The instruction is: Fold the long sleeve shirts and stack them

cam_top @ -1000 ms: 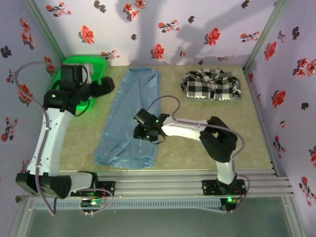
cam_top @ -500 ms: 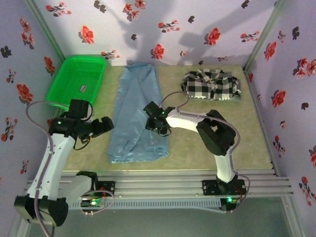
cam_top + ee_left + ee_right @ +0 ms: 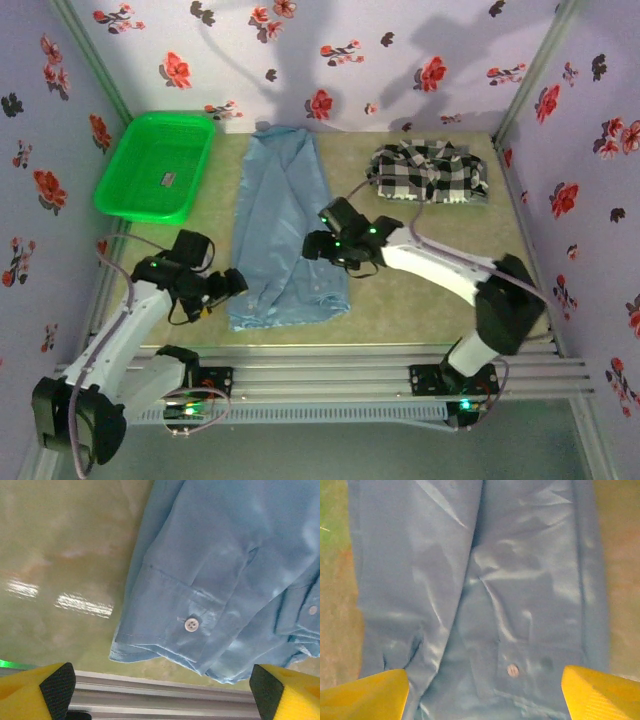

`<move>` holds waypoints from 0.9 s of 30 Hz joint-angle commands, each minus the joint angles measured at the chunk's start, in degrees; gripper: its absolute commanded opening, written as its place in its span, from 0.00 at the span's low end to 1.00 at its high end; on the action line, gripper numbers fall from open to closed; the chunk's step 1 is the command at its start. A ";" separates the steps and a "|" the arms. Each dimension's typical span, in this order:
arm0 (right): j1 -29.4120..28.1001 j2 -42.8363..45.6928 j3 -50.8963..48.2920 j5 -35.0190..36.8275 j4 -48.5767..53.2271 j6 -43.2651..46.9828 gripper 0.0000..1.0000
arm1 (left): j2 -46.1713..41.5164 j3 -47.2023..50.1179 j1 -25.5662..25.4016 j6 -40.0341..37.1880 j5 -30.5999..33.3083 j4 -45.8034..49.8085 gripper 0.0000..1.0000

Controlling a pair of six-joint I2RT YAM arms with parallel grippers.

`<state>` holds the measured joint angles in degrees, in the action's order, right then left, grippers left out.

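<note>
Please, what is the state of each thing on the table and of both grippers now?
Light blue shirt: laid flat, folded lengthwise into a long strip.
Checked shirt: folded, at the far right.
Green basket: upright, no shirt inside.
Left gripper: open, holding nothing.
Right gripper: open, above the blue shirt.

We see the light blue shirt (image 3: 285, 225) lying flat on the desk (image 3: 410, 295) as a long strip running from 12 o'clock to 6 o'clock, narrow at the 12 o'clock end and wider at the 6 o'clock end. A sleeve lies folded over the body. Its cuff (image 3: 170, 630), with a pale button (image 3: 191, 624), rests near the 6 o'clock hem. The black-and-white checked shirt (image 3: 428, 172) lies toward 2 o'clock, well apart, in a rumpled, roughly folded heap.
</note>
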<state>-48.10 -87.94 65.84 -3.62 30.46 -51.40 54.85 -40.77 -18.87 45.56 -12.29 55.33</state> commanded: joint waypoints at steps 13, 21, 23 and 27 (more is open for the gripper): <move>0.28 3.36 -20.40 -9.73 -7.77 -5.57 0.79 | 4.01 7.89 -7.86 8.93 0.77 -8.53 0.88; 0.28 -0.27 -19.35 -8.85 -9.01 -5.82 0.79 | 1.86 10.28 -8.65 10.57 2.25 -8.65 0.90; 0.28 -1.12 -19.02 -8.98 -9.40 -5.82 0.78 | 2.34 11.53 -9.07 11.82 0.61 -12.22 0.89; 0.22 -2.64 -18.17 -9.25 -10.10 -5.91 0.78 | 3.69 13.27 -9.80 13.84 -1.12 -18.39 0.84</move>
<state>-47.99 -88.95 46.24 -12.45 21.89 -56.21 57.80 -28.71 -28.05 56.73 -11.97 42.28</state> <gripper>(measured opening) 0.783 0.846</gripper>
